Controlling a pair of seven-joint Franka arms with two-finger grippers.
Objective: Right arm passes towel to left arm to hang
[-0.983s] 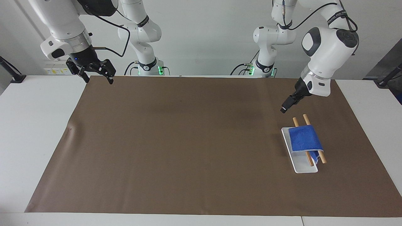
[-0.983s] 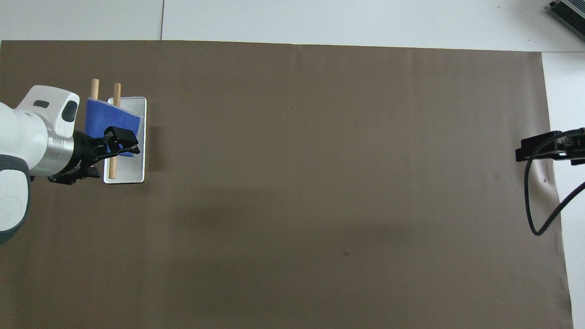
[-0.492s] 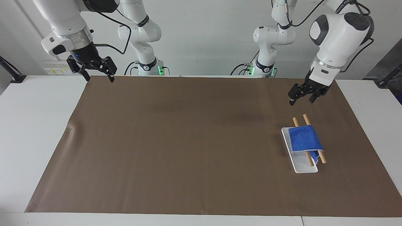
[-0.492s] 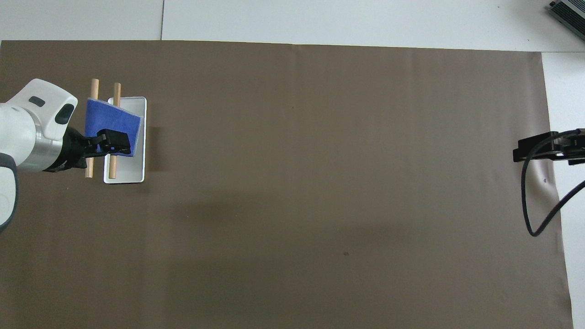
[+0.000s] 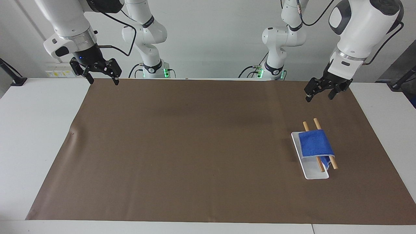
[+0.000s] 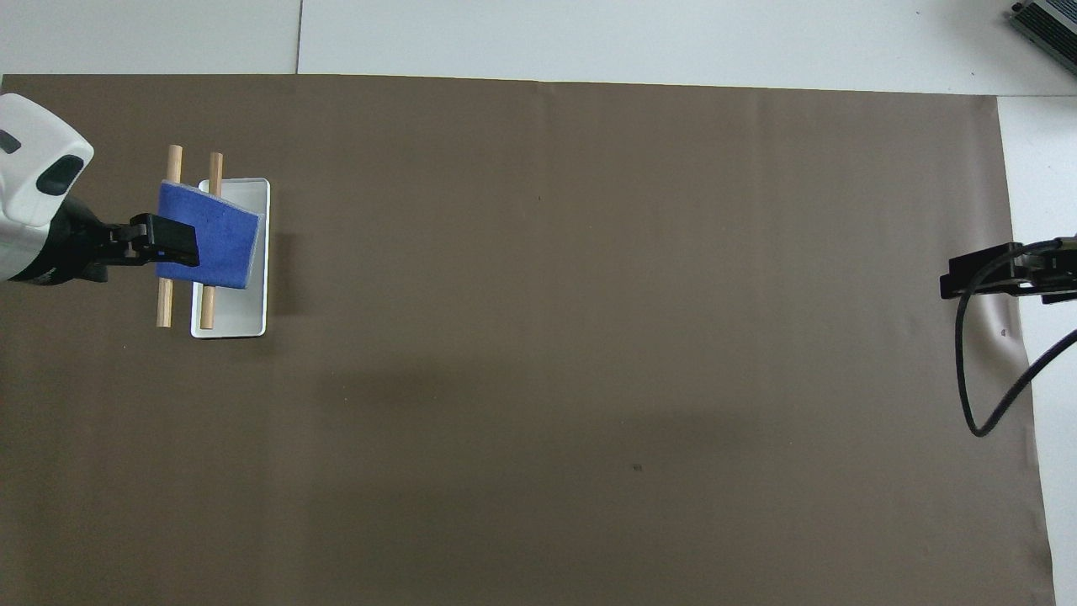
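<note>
The bright blue towel (image 5: 316,144) hangs draped over two wooden rods (image 5: 316,123), one over a white tray (image 5: 314,174) and one beside it, toward the left arm's end of the table. It also shows in the overhead view (image 6: 214,236). My left gripper (image 5: 319,96) is open and empty. It is raised over the brown mat, apart from the towel. In the overhead view the left gripper (image 6: 168,246) overlaps the towel's edge. My right gripper (image 5: 102,81) is open and empty, held up over the mat's corner at the right arm's end, where that arm waits. It also shows in the overhead view (image 6: 968,282).
A brown mat (image 5: 195,146) covers most of the white table (image 5: 29,130). The tray (image 6: 236,324) and rods (image 6: 173,160) are the only things standing on it. A black cable (image 6: 976,387) hangs from the right wrist.
My left gripper has risen and drawn back from the towel toward its own base, and its wrist has turned so both fingers show. The towel has not moved. The right gripper has barely shifted.
</note>
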